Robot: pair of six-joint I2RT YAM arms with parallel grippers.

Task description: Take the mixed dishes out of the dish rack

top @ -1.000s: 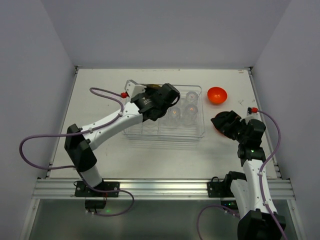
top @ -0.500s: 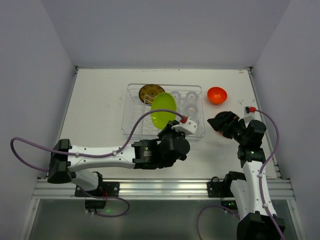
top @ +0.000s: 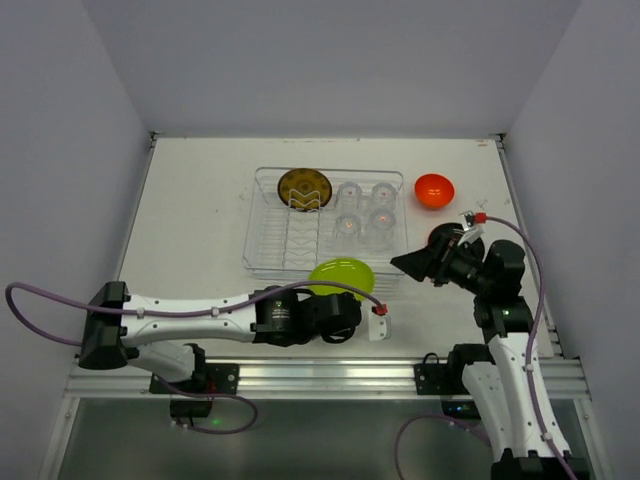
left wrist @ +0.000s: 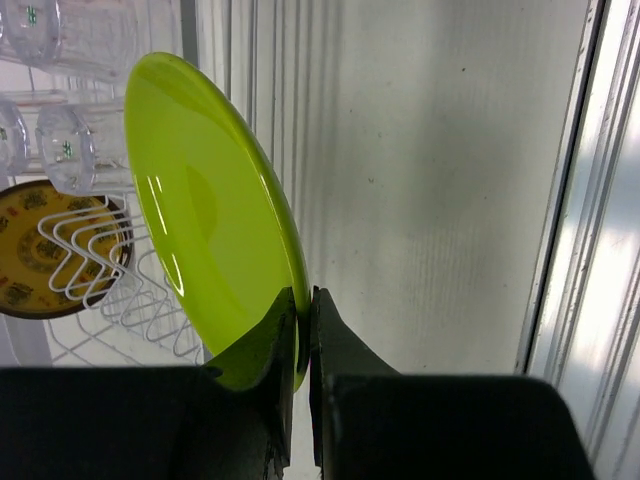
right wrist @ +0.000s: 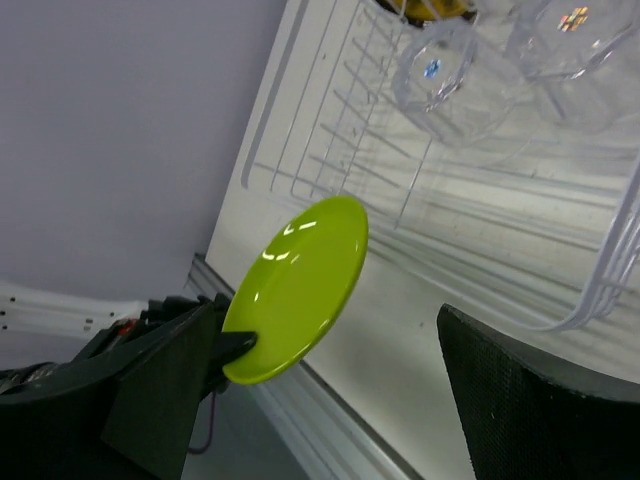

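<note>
My left gripper (left wrist: 303, 296) is shut on the lower rim of the green plate (left wrist: 200, 200) and holds it tilted above the table, just in front of the dish rack (top: 262, 262); the plate also shows in the top view (top: 342, 275). The rack holds the patterned yellow plate (top: 304, 189) and several clear glasses (top: 347, 228). My right gripper (right wrist: 335, 345) is open and empty, right of the rack, facing the green plate (right wrist: 298, 285). The orange bowl (top: 434, 190) sits on the table right of the rack. The orange and black plates are not clearly in view.
My left arm (top: 190, 310) stretches along the near edge of the table. The metal rail (top: 320, 375) runs just in front of the held plate. Grey walls stand on the left, far and right sides.
My left arm has lifted the green plate out of the rack and swung it to the near edge. My right gripper has turned left toward the plate.
</note>
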